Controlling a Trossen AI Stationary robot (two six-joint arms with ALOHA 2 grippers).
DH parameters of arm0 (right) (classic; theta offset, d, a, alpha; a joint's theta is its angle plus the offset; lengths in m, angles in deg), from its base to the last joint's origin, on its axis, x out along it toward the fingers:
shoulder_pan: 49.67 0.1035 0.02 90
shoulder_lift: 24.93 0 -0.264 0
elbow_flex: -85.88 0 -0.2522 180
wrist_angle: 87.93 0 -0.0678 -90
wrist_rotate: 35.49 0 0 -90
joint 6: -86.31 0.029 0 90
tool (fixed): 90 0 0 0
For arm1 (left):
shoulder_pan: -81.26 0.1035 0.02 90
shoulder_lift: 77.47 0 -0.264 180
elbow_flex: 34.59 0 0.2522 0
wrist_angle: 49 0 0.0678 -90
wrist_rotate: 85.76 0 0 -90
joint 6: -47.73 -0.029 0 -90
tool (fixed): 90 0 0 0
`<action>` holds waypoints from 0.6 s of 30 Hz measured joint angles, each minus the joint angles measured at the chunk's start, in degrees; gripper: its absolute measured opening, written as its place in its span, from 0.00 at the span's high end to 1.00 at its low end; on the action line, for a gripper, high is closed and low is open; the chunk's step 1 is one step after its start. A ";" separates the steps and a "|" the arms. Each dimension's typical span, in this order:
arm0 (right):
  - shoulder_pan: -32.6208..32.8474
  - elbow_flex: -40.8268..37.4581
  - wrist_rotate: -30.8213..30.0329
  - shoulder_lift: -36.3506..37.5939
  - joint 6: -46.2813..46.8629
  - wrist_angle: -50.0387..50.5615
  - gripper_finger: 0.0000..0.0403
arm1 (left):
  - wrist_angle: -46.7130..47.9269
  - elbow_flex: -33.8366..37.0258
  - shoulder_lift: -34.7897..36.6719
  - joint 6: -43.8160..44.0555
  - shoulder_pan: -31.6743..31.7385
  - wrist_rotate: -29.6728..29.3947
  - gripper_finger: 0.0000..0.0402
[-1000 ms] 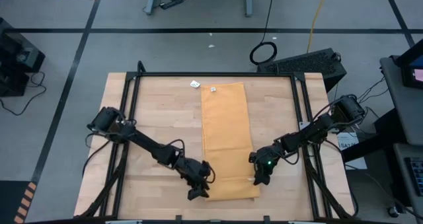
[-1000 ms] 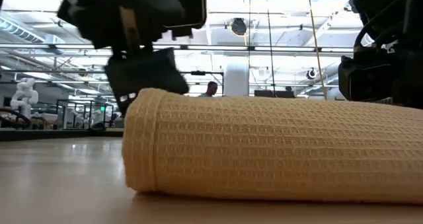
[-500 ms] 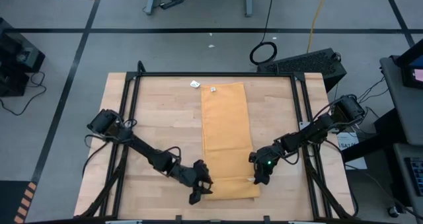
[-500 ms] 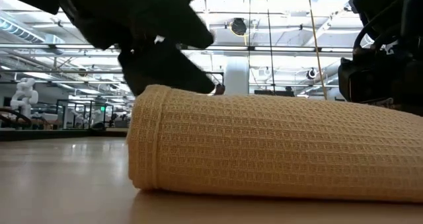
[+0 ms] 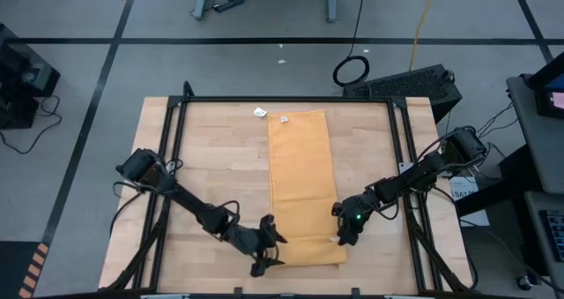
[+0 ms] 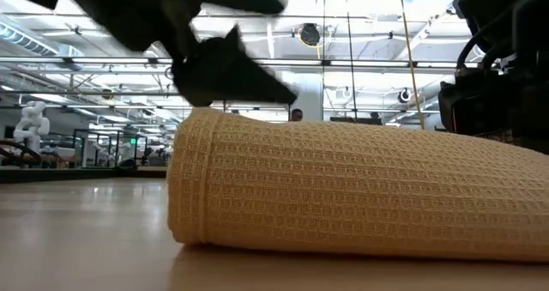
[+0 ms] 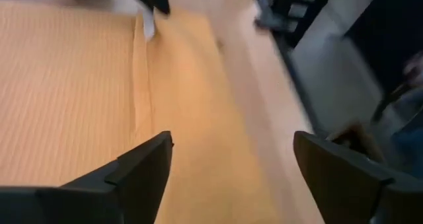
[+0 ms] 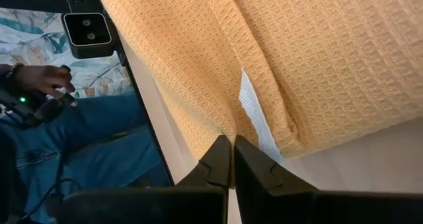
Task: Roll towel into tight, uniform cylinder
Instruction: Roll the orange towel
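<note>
Low view: waffle-textured towel point(image 6: 360, 188) roll.

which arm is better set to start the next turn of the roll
Right, probably: the right gripper is shut on the towel at its rolled near end, while the left gripper stands open beside the other end, holding nothing.

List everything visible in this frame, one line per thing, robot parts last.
towel: one, mustard yellow, long strip down the table's middle, its near end folded over
white label: one, at the towel's edge by the right gripper
small white scraps: two, one beside the towel's far end, one on it
table: one, light wood, black frame
cable coil: one, black, on the floor beyond the table
person: one, hand and blue trousers, beyond the table edge
left gripper: open, at the fold's left end
right gripper: shut, at the fold's right end
</note>
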 joint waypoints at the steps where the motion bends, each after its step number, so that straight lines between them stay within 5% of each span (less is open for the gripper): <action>1: 0.00 0.00 -0.12 0.00 0.51 0.19 0.99 | 0.37 0.02 -0.54 -1.23 -0.43 -0.34 0.20; 8: 0.02 0.00 -3.05 0.02 4.23 0.25 0.99 | -0.37 0.04 -1.41 -12.46 -4.14 -11.34 0.19; 18: 0.00 0.02 -4.50 0.07 6.62 0.75 0.99 | -8.33 -1.47 -7.78 -8.17 -4.38 -7.67 0.19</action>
